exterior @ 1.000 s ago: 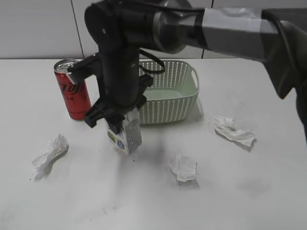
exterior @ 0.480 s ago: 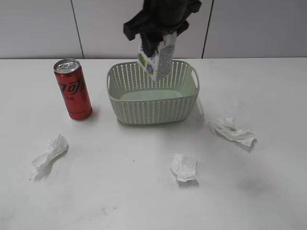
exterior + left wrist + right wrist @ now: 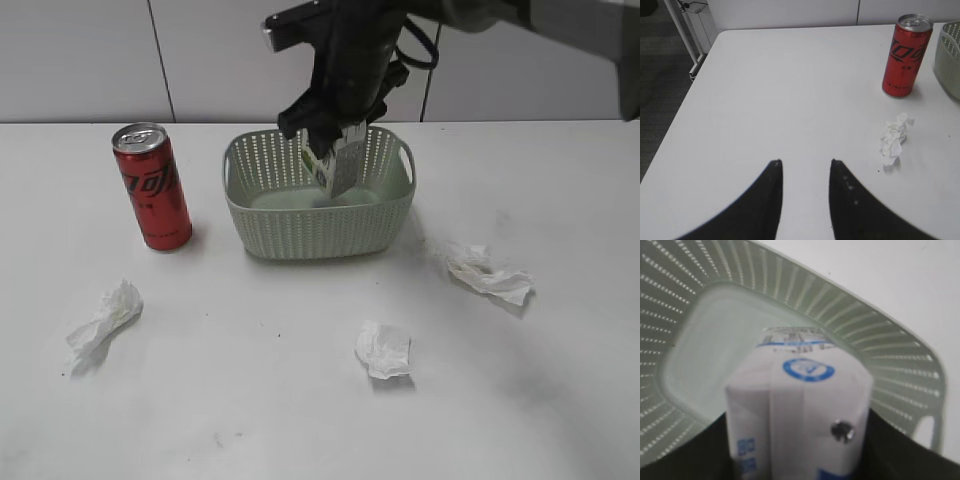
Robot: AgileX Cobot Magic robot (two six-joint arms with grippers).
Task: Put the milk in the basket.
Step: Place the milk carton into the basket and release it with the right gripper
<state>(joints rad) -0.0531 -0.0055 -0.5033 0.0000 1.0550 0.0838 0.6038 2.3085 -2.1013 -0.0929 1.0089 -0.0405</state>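
Note:
The milk (image 3: 335,165) is a small white carton with green print and a grey side, held tilted inside the mouth of the pale green basket (image 3: 290,230) at the table's middle back. My right gripper (image 3: 333,138) is shut on the carton from above. In the right wrist view the carton (image 3: 800,405) fills the jaws over the basket floor (image 3: 715,340). I cannot tell whether it touches the floor. My left gripper (image 3: 805,162) is open and empty over bare table at the far left, outside the exterior view.
A tall red soda can (image 3: 152,187) stands left of the basket, also in the left wrist view (image 3: 905,55). Crumpled tissues lie at the front left (image 3: 104,320), front middle (image 3: 383,350) and right (image 3: 487,272). The table's left edge (image 3: 685,100) drops to dark floor.
The right gripper lifted the milk from the table in front of the basket, carried it up and back over the basket, then lowered it into the basket's mouth.

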